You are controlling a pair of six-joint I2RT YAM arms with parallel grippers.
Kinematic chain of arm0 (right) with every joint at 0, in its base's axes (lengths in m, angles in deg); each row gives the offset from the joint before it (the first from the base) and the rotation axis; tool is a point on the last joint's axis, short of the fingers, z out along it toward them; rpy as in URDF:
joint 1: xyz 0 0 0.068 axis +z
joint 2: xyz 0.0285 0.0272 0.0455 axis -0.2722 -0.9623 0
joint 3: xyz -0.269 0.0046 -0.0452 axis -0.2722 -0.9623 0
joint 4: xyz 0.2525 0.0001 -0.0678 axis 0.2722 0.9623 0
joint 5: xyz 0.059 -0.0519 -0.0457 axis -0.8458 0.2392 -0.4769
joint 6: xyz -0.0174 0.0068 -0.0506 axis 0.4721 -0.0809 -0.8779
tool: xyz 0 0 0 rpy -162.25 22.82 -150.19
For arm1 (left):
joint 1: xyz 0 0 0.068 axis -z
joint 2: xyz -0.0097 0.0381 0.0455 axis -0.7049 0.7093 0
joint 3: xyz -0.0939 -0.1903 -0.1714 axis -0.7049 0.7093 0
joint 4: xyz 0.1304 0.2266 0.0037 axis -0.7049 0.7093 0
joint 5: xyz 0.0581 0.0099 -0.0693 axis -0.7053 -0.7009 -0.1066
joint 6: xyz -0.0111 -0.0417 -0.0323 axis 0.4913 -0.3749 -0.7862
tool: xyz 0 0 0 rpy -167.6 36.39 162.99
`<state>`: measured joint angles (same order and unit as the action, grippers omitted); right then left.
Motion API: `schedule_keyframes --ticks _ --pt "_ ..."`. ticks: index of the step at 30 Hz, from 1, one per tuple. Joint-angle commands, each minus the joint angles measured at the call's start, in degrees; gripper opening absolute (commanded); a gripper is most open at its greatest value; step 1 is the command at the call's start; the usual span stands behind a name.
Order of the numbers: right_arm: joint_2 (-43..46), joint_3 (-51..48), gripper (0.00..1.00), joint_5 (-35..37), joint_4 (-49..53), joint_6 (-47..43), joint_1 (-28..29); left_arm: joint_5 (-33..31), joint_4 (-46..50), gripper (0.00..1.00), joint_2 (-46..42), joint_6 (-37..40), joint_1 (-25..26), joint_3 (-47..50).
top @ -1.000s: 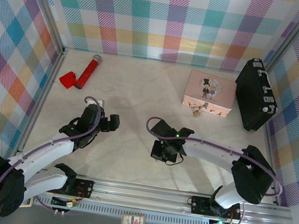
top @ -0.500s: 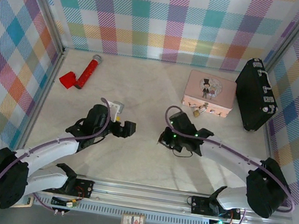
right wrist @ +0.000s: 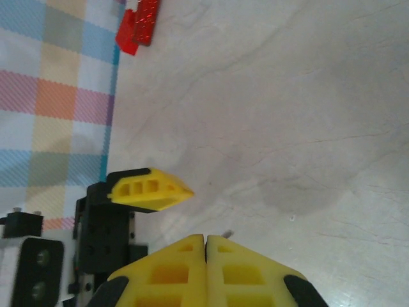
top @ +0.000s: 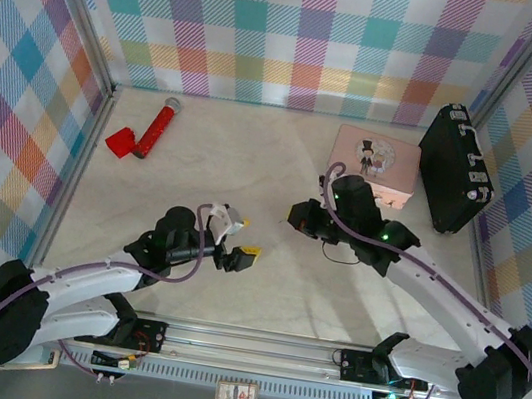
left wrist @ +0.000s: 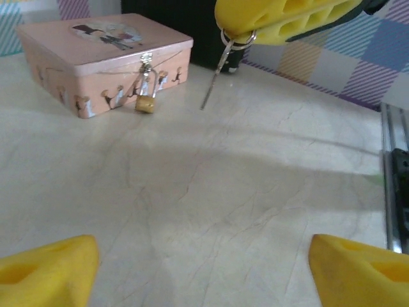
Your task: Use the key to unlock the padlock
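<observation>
Two yellow fingers of the right gripper (right wrist: 206, 240) press together on the ring of the key (left wrist: 213, 80), which dangles near the padlock (left wrist: 146, 102) hanging from the front hasp of the closed pink tin (left wrist: 70, 61), while the left gripper (left wrist: 204, 256) stands spread.

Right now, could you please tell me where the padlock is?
The padlock hangs from the clasp on the pink tin's front, upper left in the left wrist view, with the key dangling just to its right.
</observation>
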<state>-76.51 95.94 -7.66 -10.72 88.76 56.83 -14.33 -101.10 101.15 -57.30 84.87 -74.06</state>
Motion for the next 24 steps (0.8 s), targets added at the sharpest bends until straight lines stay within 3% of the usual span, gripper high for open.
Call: schedule_keyframes --ticks 1,3,10,16,17,24 --pt "0.99 -0.80 0.00 -5.64 -2.28 0.67 -0.01 6.95 -1.72 0.70 2.87 6.13 0.64 -4.59" --pt "1.56 -2.47 0.00 -7.79 -5.42 2.45 0.09 8.40 -2.02 0.64 4.84 5.95 0.64 -6.01" --pt "3.85 -5.58 0.00 -8.84 -8.19 4.45 0.40 7.53 -10.43 0.60 9.27 4.81 0.64 -5.37" --pt "3.55 -6.21 0.00 -9.82 -9.58 5.01 0.77 9.87 -15.16 0.47 12.73 3.32 0.62 -6.37" --pt "3.55 -6.32 0.00 -9.67 -9.71 5.16 0.88 11.07 -15.08 0.40 13.34 3.32 0.57 -6.87" --pt "3.03 -6.67 0.00 -9.91 -10.58 5.62 1.23 12.46 -16.49 0.36 15.06 1.85 0.64 -7.48"
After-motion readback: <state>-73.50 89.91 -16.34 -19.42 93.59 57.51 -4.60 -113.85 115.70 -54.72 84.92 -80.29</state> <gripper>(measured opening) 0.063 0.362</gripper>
